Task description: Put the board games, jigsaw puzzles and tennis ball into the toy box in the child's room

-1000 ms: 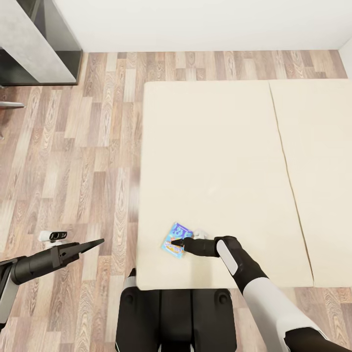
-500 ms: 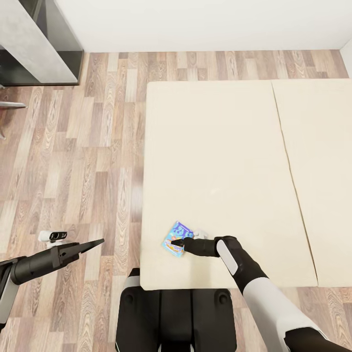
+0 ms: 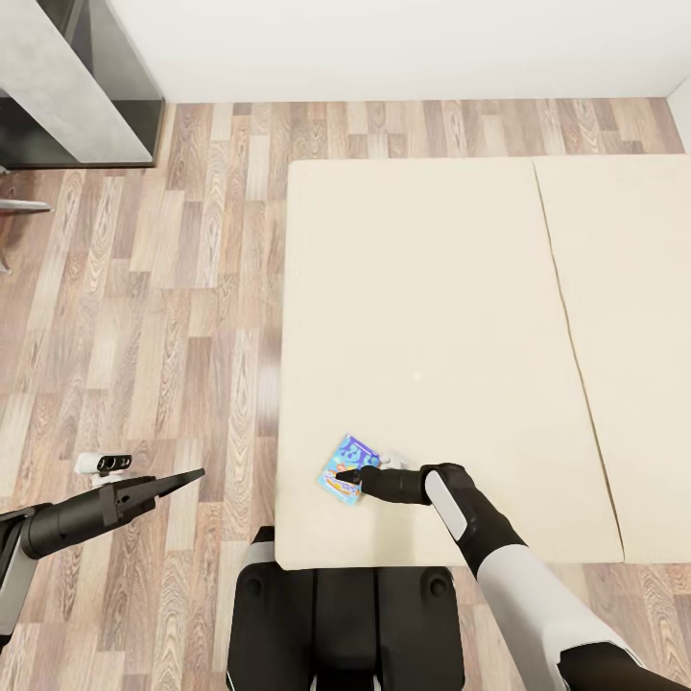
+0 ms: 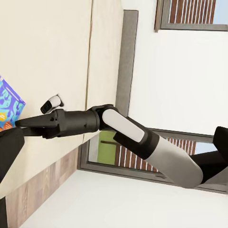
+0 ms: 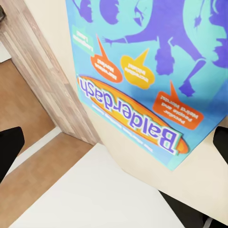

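Over blue board game (image 3: 347,468), right gripper (image 3: 344,476) unmoved.

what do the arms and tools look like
Both arms are matte black with white shell panels. The right arm has a white forearm and a white oval patch behind the wrist. Each tool, left and right, is black, tapering to slim pointed fingers.

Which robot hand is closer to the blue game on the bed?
The right hand: its tips are right at the blue game on the bed. The left hand hangs over the floor, off the bed's side.
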Robot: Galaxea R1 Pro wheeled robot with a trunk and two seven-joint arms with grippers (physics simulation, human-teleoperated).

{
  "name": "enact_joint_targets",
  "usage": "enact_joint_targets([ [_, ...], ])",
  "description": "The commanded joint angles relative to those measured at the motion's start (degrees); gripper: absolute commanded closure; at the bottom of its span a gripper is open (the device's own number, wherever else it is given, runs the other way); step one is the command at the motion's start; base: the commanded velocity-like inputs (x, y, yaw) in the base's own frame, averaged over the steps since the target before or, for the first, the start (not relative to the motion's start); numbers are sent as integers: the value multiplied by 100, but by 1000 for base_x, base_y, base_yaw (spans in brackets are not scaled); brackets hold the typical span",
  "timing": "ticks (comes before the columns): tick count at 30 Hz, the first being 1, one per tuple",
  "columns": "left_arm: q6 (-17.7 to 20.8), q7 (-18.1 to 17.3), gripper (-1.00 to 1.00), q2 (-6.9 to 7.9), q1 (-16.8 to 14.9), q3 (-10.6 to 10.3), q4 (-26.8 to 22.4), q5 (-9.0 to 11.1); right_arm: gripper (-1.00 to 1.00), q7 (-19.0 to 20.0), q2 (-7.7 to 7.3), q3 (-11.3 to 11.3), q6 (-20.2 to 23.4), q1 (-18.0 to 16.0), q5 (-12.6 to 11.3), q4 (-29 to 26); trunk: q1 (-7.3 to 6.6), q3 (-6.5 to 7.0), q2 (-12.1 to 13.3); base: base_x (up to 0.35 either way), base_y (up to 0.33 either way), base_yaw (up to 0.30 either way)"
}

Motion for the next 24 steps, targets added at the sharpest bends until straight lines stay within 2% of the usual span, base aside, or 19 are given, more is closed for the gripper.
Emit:
enact_joint_targets([
  [1,62,-23,-100,1,-1,0,-2,-5,-100,12,0,-1,25,-2,4,-6,3,-6,-9,0,0,0],
  [10,62,-23,-100,1,-1,0,2,-5,-100,13,0,-1,26,-2,4,-4,3,-6,-9,0,72,0],
  [24,63,-23,-100,10,-1,0,6,-5,-100,15,0,-1,20,-2,4,-9,3,-6,-9,-2,9,0],
])
